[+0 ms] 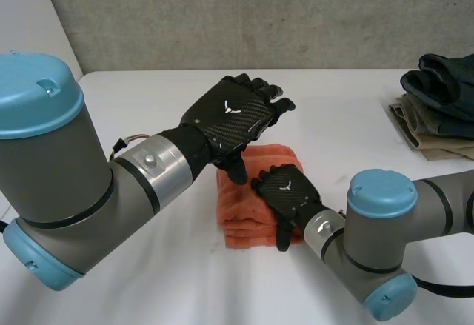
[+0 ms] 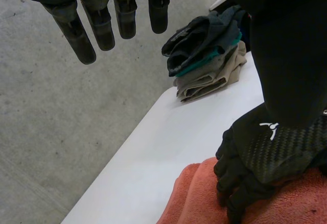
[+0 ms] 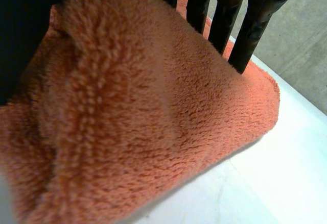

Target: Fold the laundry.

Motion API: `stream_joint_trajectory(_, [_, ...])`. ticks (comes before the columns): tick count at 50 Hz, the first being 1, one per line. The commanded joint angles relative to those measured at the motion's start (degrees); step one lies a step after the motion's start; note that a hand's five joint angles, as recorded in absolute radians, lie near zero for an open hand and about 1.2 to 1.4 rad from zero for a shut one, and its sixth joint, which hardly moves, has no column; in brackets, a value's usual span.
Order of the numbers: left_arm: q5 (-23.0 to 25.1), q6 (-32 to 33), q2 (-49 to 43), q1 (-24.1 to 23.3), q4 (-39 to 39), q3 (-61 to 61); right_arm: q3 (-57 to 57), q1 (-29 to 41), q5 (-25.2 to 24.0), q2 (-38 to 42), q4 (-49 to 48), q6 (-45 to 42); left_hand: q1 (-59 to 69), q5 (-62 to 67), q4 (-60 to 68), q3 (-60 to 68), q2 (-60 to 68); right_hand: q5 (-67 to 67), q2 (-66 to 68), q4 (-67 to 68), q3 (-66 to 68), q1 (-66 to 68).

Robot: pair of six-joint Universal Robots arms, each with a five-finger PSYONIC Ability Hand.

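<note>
Orange towel [image 1: 237, 208] (plain); white table [image 1: 355, 132].

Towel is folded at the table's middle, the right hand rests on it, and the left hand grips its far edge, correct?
No. The left hand grips nothing: the head view shows it open in the air above the towel. The right hand does rest on the folded towel.

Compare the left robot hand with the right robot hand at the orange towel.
Height: the left robot hand hangs in the air above the folded orange towel, while the right robot hand lies on it.
Contact: the left robot hand holds nothing, while the right robot hand presses its bent fingers on the towel's top.
Shared: both are black, with open fingers.
</note>
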Motion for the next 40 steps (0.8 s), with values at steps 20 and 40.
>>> stream_joint_trajectory(20, [0.0, -0.1, 0.6, 1.5, -0.1, -0.1, -9.1, 0.0, 0.3, 4.1, 0.2, 0.1, 1.7, 1.3, 1.4, 1.0, 1.2, 41.6, 32.0, 32.3, 32.1, 38.1])
stream_joint_trajectory(40, [0.0, -0.5, 1.4, 2.9, -0.1, 0.0, -15.3, -0.1, 1.4, 5.9, 0.9, -1.2, 1.7, 1.3, 1.4, 1.0, 1.2, 62.4, 52.8, 53.1, 52.9, 58.9])
